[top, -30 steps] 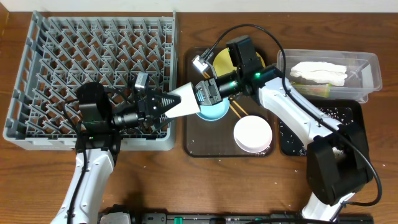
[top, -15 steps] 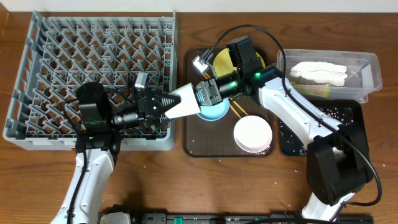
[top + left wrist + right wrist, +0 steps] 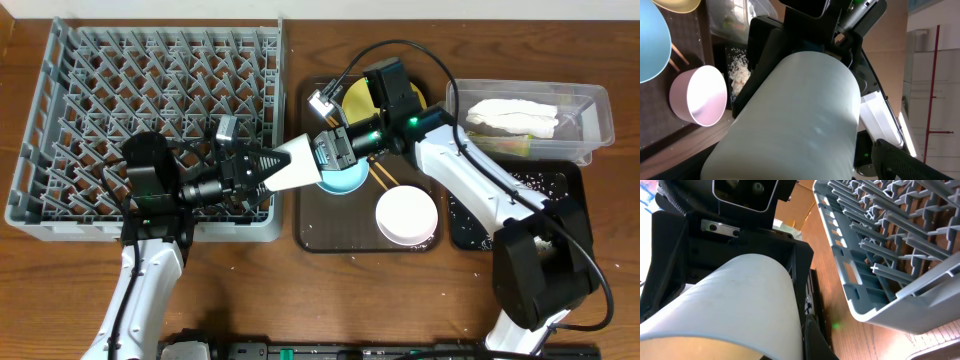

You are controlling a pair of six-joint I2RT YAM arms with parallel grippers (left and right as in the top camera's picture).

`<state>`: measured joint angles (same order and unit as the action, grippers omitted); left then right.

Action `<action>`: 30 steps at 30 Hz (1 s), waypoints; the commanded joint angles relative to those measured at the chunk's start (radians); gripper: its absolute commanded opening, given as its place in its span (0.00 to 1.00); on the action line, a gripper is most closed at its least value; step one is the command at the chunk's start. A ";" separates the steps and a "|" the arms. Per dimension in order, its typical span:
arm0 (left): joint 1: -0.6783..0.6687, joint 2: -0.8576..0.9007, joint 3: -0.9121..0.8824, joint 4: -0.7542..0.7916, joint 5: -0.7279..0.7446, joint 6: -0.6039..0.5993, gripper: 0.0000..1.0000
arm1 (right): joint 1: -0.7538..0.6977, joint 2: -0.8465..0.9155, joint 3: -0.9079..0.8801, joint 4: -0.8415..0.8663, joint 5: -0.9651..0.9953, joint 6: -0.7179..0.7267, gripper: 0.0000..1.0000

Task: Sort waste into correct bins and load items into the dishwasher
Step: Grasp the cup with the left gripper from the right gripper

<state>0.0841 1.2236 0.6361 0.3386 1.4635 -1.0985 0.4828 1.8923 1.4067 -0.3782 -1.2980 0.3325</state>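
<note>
Nothing has moved since a second ago: both your arms and the small white cup (image 3: pixel 297 162) sit exactly where they were. The cup hangs on its side above the strip of table between the right wall of the grey dish rack (image 3: pixel 30 150) and the left edge of the brown serving tray (image 3: pixel 305 232). Your right gripper (image 3: pixel 318 158) is pinching it from the tray side. Your left gripper (image 3: pixel 275 165) reaches out over the rack's right wall with its jaws spread wide to either side of the cup; you cannot tell whether they touch it.

On the brown tray, the light blue bowl (image 3: pixel 342 181) lies at the left edge under your right wrist, the white bowl (image 3: pixel 406 215) near the front right corner, and the yellow plate (image 3: pixel 360 97) at the back. The chopsticks (image 3: pixel 383 175) lie between the two bowls. The napkin (image 3: pixel 512 117) is in the clear tub (image 3: pixel 597 125).
</note>
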 commanded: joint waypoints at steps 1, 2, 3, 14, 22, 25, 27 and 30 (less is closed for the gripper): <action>0.005 0.000 0.016 0.005 0.006 0.021 0.88 | 0.014 0.001 -0.009 0.014 -0.015 0.013 0.01; 0.005 0.000 0.016 0.005 0.006 0.021 0.88 | 0.015 0.000 -0.009 0.017 -0.016 0.016 0.01; 0.005 0.000 0.016 0.005 0.006 0.021 0.87 | 0.016 0.001 -0.009 0.020 -0.016 0.015 0.01; 0.005 0.000 0.016 0.005 -0.009 0.021 0.64 | 0.023 0.001 -0.009 0.019 -0.016 0.023 0.01; 0.005 0.000 0.016 0.005 -0.025 0.021 0.42 | 0.023 0.000 -0.009 0.019 -0.020 0.024 0.02; 0.005 0.000 0.016 0.005 -0.028 0.021 0.38 | 0.023 0.000 -0.009 0.019 -0.019 0.023 0.16; 0.005 0.000 0.016 0.005 -0.032 0.021 0.37 | 0.023 0.000 -0.009 0.019 -0.019 0.023 0.24; 0.005 0.000 0.016 0.009 -0.037 0.022 0.34 | 0.018 0.000 -0.009 0.020 -0.016 0.023 0.41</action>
<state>0.0849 1.2232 0.6361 0.3408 1.4361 -1.0874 0.4889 1.8923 1.4040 -0.3592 -1.3090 0.3618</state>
